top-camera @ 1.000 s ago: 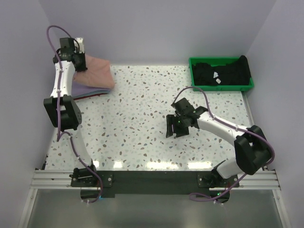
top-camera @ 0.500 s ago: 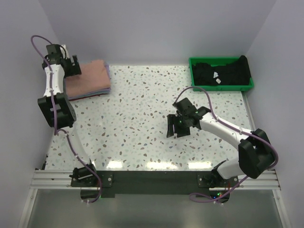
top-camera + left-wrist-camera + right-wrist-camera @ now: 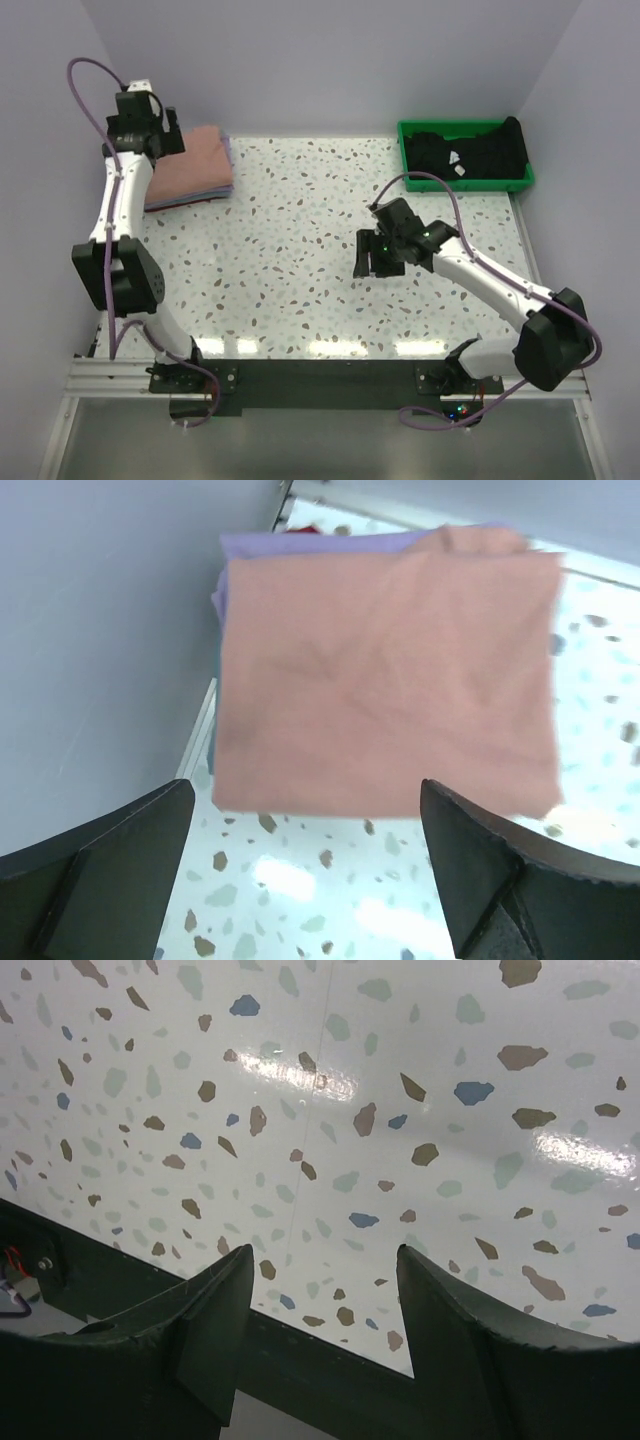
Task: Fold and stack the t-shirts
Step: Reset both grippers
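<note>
1. Left pincer [image 3: 305, 790] gapes wide, empty, near the folded salmon-pink t-shirt [image 3: 385, 670] topping the lavender t-shirt [image 3: 320, 545] at the worktop's [image 3: 300, 250] far-left corner.
2. Right pincer [image 3: 325, 1260] stands partly open, empty.
3. Risk: a finger snagging cloth on withdrawal could skew the stack.

Right end effector [image 3: 325, 1265]: fingers stand parted, with the speckled worktop [image 3: 380, 1090] visible through the gap. A dark rail [image 3: 110, 1260] borders the worktop's edge behind the fingers.

No legible text or labels anywhere.
</note>
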Motion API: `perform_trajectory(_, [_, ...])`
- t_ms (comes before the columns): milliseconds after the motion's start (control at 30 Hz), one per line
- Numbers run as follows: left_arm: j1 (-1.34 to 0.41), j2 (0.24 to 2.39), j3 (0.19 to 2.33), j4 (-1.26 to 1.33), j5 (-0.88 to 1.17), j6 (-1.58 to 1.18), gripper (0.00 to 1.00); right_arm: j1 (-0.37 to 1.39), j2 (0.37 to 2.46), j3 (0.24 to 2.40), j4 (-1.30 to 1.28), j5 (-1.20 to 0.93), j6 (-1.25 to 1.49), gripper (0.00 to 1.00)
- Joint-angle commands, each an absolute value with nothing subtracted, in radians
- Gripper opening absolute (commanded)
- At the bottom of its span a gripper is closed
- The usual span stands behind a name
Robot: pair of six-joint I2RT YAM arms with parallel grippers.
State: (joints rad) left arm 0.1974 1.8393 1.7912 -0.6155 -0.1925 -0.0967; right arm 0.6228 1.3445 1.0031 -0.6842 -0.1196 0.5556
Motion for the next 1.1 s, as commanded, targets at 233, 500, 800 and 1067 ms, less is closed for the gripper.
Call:
perform_trajectory(233, [-0.192,1.363,1.359,-0.442,-0.478,-0.176,1.0,0.627,1.229,1.032,-0.719,0.021,0.545,0.63])
perform_trajectory(500, [-0.663,1.167,1.082,-0.494,-0.724,-0.388,1.0,0.627,1.184,1.008,-0.68,0.084,0.552,0.64])
perform_trajectory(800, [-0.937,1.154,0.983,-0.532,-0.729,-0.581,1.0,0.627,1.157,0.965,-0.649,0.138,0.555,0.64])
perform_trajectory(1067, [-0.991,1.091,0.878,-0.393,-0.647,-0.647,1.0,0.627,1.134,0.925,-0.63,0.173,0.561,0.64])
